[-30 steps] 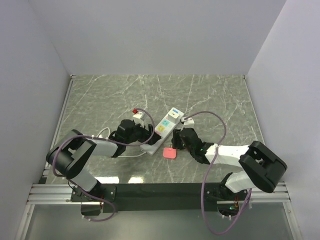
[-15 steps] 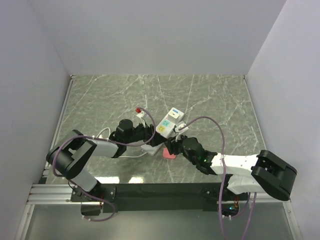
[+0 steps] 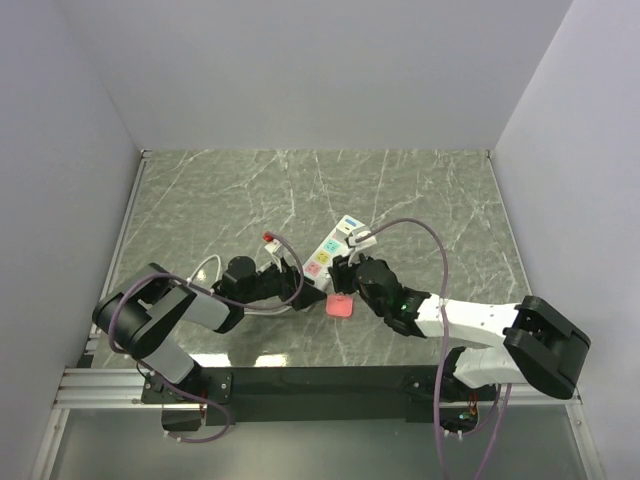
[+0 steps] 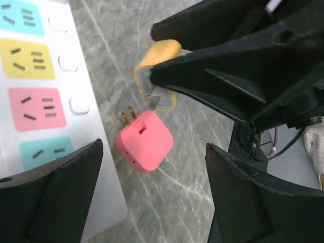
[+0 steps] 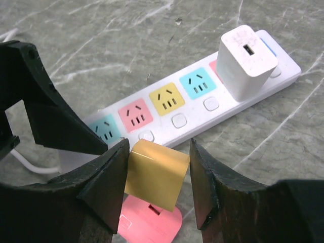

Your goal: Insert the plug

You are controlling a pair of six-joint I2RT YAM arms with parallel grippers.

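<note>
Near the tabletop's (image 3: 420,190) middle: plug (image 3: 340,306) not yet inserted, lying prongs-sideways at 5 o'clock of the strip (image 3: 325,255). Right end effector (image 5: 157,177) poised above, pinching a yellow block. Left end effector (image 4: 152,202) spread, empty.

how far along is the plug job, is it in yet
Not in yet. A white charger already sits in the power strip. The pink plug lies loose on the table beside the strip, prongs bare. The right gripper hovers over it, jaws closed on a yellow block. Grasping and inserting remain.
</note>
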